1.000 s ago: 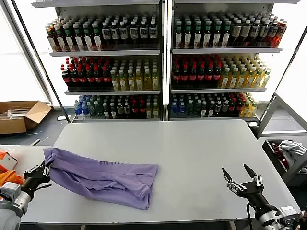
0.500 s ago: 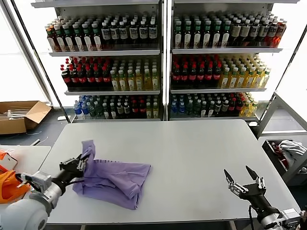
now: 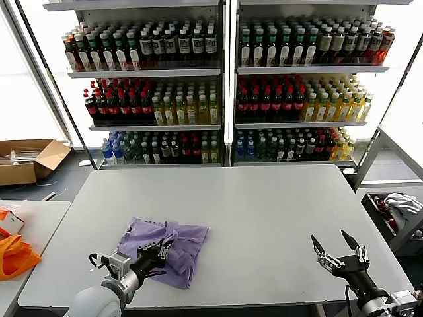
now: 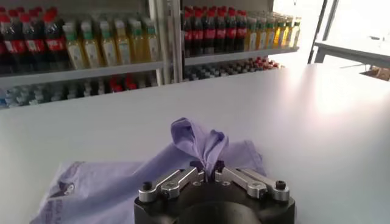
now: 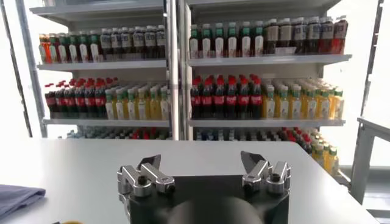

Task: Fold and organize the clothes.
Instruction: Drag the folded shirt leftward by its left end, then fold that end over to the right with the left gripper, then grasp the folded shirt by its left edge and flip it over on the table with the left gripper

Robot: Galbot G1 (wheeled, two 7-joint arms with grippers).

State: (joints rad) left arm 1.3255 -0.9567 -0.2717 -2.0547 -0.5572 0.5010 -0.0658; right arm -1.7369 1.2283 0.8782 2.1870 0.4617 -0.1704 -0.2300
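Observation:
The clothes are one lavender T-shirt (image 3: 170, 242), lying bunched and partly folded over itself on the grey table (image 3: 264, 211) near its front left. My left gripper (image 3: 160, 251) is over the shirt's middle, shut on a pinched fold of the fabric (image 4: 201, 143) that stands up between its fingers. A dark printed graphic (image 4: 61, 195) shows on the flat part of the shirt in the left wrist view. My right gripper (image 3: 337, 247) hovers open at the table's front right, far from the shirt, with nothing between its fingers (image 5: 149, 164).
Drink shelves (image 3: 225, 86) line the back behind the table. A bright orange bag (image 3: 14, 254) lies on a side table at the left. A cardboard box (image 3: 30, 158) sits on the floor at left, and a bin with white-grey cloth (image 3: 400, 211) stands at right.
My left gripper has dragged the shirt's left end rightward over the rest, so the spread shirt is now a compact bunch. The right gripper has barely moved.

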